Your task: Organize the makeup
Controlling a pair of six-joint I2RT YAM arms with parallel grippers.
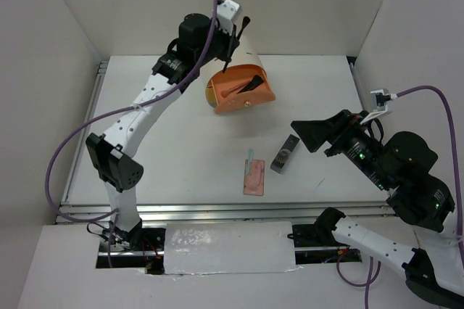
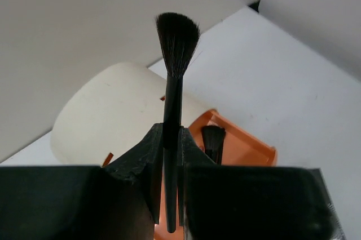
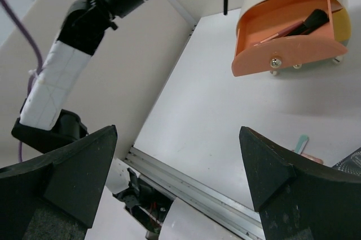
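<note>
Left claw [image 2: 171,141] clamped on black brush [image 2: 176,37] over open orange drawer [image 2: 246,149]; thin handle may pivot, miss drawer on release. Right claw [image 3: 177,138] apart, idle.

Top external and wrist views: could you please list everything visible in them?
drum box: one, cream, far middle of the table
drawer: one, orange, pulled open from the box
held brush: one, black, above the drawer
second brush: one, black, in the drawer
orange-pink stick: one, in the drawer
palette: one, pink, near middle
teal stick: one, pale, beside the palette
case: one, dark grey, right of palette
left gripper: shut on held brush
right gripper: open, empty
</note>
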